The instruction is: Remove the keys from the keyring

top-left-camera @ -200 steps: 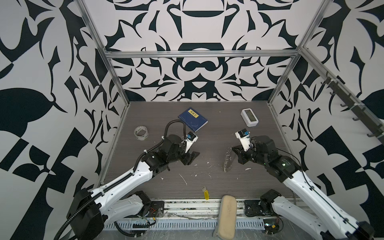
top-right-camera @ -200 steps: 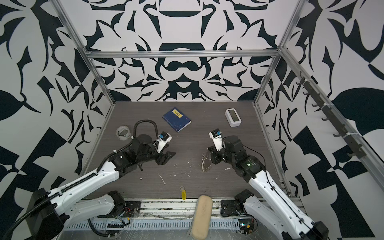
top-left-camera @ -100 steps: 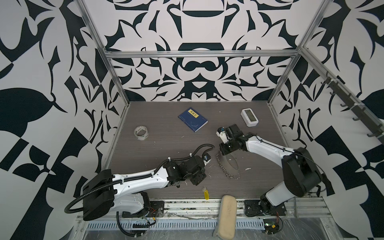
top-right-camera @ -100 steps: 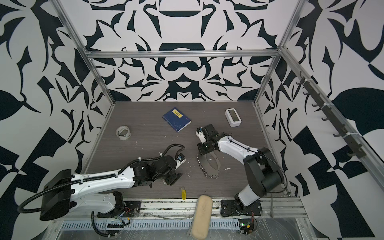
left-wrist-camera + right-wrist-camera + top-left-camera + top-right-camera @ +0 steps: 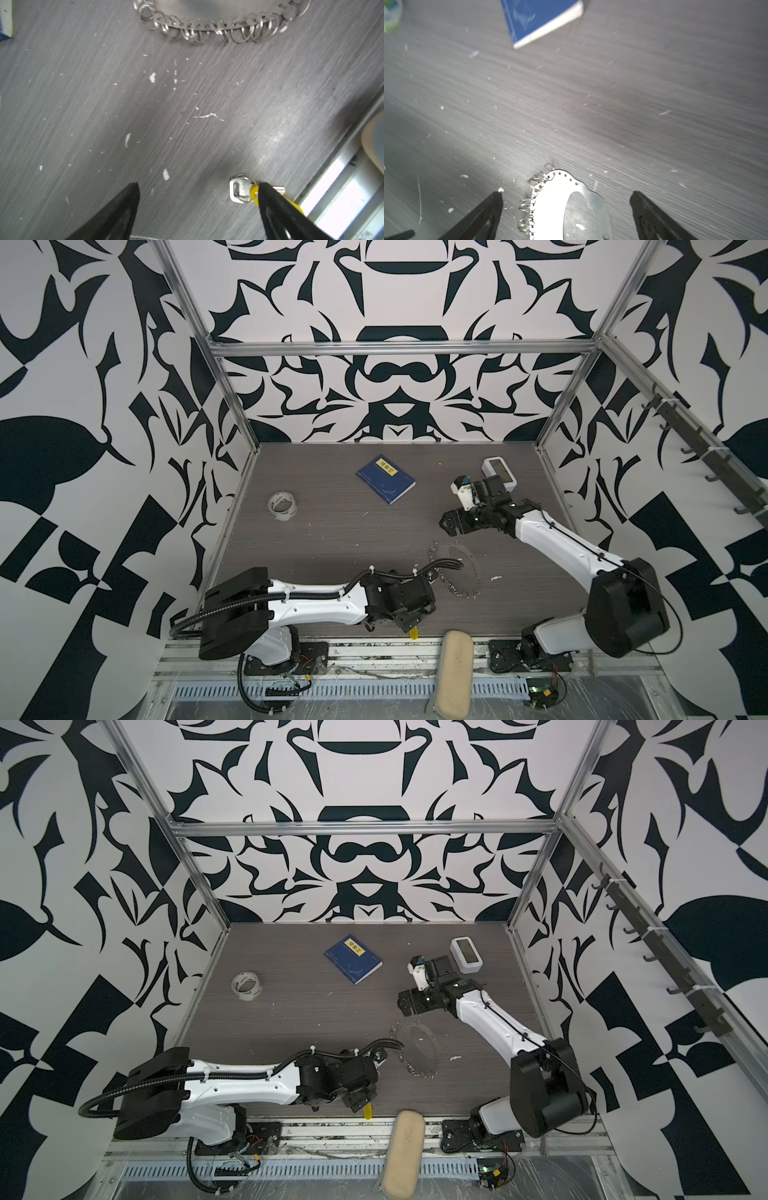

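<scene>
The keyring [image 5: 455,568] lies flat on the grey table, a thin oval metal loop with several small silver rings along one side; it also shows in the other top view as the keyring [image 5: 415,1050]. My right gripper [image 5: 449,524] hovers just behind it, open. In the right wrist view the keyring [image 5: 550,203] lies below and between the spread fingers [image 5: 494,205], untouched. A key with a yellow tag [image 5: 413,632] lies at the table's front edge. My left gripper [image 5: 197,185] is open over it. The silver key [image 5: 241,190] lies beside one finger [image 5: 274,207], which hides most of the tag.
A blue book [image 5: 385,479] and a white device [image 5: 500,472] lie at the back, a tape roll [image 5: 282,506] at the left. A beige pad [image 5: 453,672] rests on the front rail [image 5: 374,645]. White specks litter the table.
My right gripper has opened and let go of the keyring, which now lies flat. The left gripper has moved toward the front edge, over the yellow-tagged key, and opened wider.
</scene>
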Controlling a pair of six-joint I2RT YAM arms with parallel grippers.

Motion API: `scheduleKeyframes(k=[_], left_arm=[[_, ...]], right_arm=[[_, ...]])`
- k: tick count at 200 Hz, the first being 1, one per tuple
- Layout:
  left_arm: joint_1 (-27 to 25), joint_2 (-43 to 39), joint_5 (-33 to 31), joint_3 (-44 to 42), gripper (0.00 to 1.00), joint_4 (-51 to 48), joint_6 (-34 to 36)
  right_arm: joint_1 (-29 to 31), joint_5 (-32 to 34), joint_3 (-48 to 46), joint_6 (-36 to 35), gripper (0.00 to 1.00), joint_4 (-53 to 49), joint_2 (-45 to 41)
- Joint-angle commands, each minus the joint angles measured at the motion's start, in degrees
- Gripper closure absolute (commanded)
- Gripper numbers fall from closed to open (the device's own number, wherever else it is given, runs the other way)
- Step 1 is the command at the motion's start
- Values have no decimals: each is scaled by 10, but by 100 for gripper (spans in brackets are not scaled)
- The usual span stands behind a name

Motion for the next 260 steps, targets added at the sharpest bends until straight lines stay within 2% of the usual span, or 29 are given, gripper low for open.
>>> scheduleKeyframes(k=[1,36,87,128,154,183,205,230,243,260], left_arm=[[-15,22,-13,18,5,-26,-46],[-40,61,0,39,2,-35,-65],[-47,116,-25,88,1,-137,-71],[-45,124,-51,105,0,-188,-67],[-33,128,-82,109,0,-221,-97],[-20,73,-134,94,1,-171,-75],[35,-17,-119,58,1,-84,-30],[144,-170,-94,-7,0,46,35],[226,-256,-72,-58,1,129,70],[373,-348,-36,-133,1,246,101]], right_arm=[[-28,-18,-13,-13,0,-29,-37],[-56,-24,-17,-24,0,-42,-67],[-62,-28,-8,-27,1,-45,-82],[-62,-28,-5,-29,1,-47,-84],[-63,-24,-6,-27,1,-46,-83],[-67,-9,-25,3,1,-10,-97],[-71,41,-65,37,0,47,-127],[-71,168,-138,49,1,132,-186],[-72,223,-186,42,1,188,-223],[-73,283,-243,30,1,266,-252]])
